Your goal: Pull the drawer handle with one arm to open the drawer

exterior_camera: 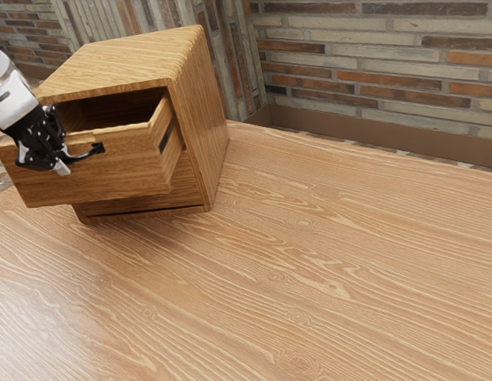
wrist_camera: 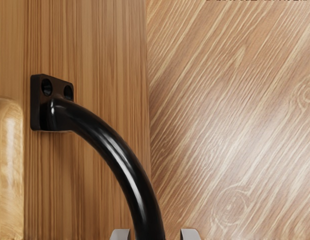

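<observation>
A wooden cabinet (exterior_camera: 194, 95) stands on the table at the exterior view's left. Its upper drawer (exterior_camera: 103, 171) is pulled well out of the body, and the dark cavity behind it shows. A black curved handle (exterior_camera: 89, 150) sits on the drawer front. My black gripper (exterior_camera: 59, 157) is at that handle, open around it. In the wrist view the handle (wrist_camera: 112, 147) arcs from its screwed mounting plate (wrist_camera: 51, 100) down between my two fingertips (wrist_camera: 120, 234), with the drawer front (wrist_camera: 85, 60) behind it.
The lower drawer (exterior_camera: 143, 202) sits flush in the cabinet. The wood-grain table (exterior_camera: 333, 262) stretches wide toward the exterior view's right and front. A brick wall (exterior_camera: 373, 55) runs along the back edge.
</observation>
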Motion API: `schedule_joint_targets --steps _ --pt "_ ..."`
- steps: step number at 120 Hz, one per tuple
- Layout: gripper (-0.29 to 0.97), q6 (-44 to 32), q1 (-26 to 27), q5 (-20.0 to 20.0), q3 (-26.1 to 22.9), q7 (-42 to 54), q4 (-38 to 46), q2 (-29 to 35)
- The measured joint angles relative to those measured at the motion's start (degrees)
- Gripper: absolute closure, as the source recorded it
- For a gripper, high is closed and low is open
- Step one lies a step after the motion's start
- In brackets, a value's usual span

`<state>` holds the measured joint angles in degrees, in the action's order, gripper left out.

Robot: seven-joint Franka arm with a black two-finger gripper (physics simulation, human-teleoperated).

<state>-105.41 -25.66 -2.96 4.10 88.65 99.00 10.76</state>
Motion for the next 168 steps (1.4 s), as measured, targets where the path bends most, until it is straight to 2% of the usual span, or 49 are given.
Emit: schedule_joint_targets --steps 48,101,109,136,168 --pt "0.67 0.25 -0.38 0.06 -2.4 -0.75 7.0 6.91" --pt "0.69 0.76 -0.16 0.16 -1.76 -1.85 8.27 7.65" --pt "0.73 1.29 -0.27 0.22 -1.75 -1.96 8.4 8.92" --pt "0.69 2.45 -0.24 0.35 -1.72 -2.25 11.49 12.38" --pt "0.7 3.75 -0.26 0.65 -1.91 -2.47 15.86 18.58"
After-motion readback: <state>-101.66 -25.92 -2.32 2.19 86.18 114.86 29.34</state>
